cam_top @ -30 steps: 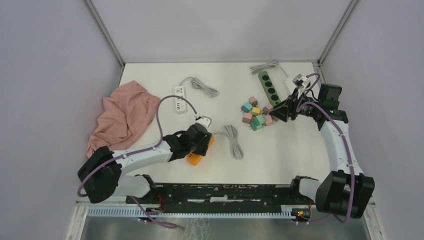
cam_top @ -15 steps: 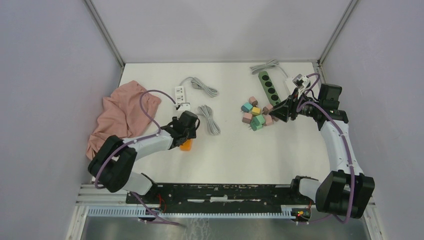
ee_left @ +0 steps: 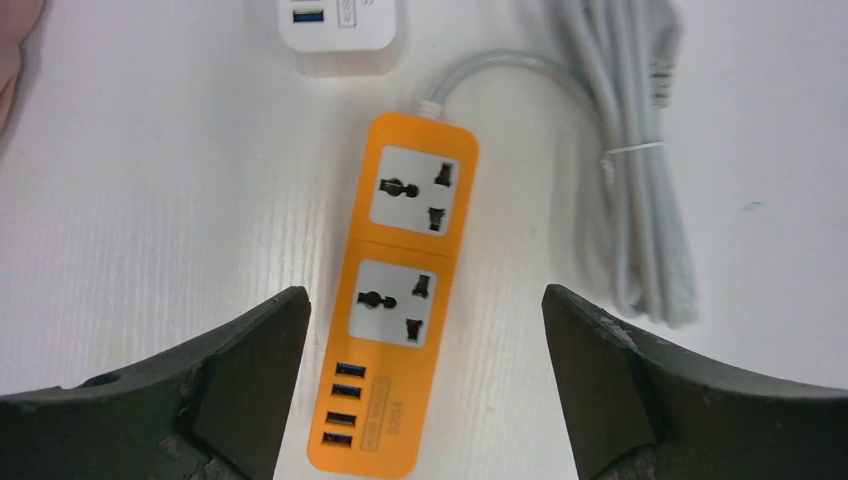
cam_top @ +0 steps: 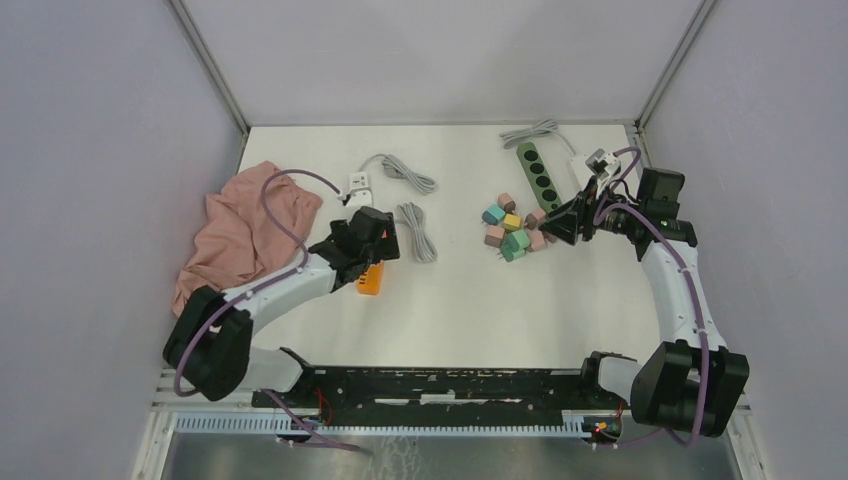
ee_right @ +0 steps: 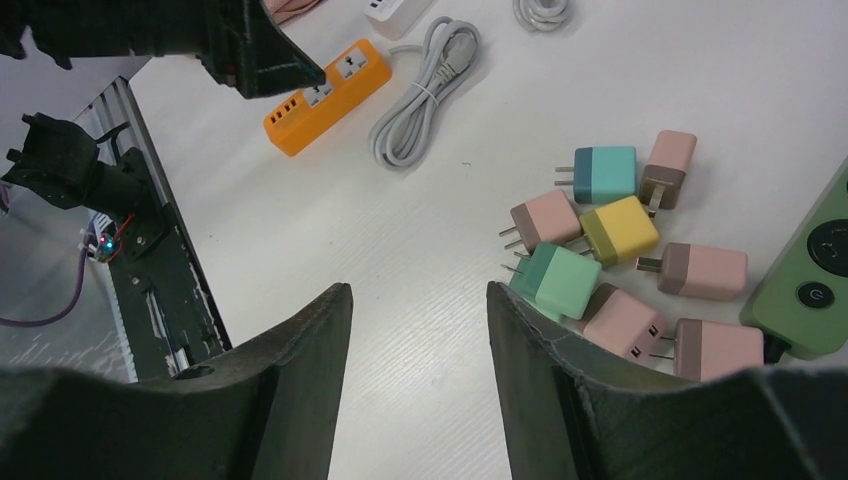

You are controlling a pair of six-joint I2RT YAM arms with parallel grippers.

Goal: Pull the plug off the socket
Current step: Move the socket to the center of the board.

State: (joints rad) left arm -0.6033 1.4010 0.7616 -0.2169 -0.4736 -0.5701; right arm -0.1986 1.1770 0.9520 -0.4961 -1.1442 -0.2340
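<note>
Left wrist view showed the left gripper spread wide and empty over the orange socket strip, which lay left of the desk's middle with both outlets bare. Farther, toward the right edge, the right gripper hung parted, holding nothing, above loose plugs beside the green strip. A plug seemed light, hard and smooth, best pinched on its flat sides.
</note>
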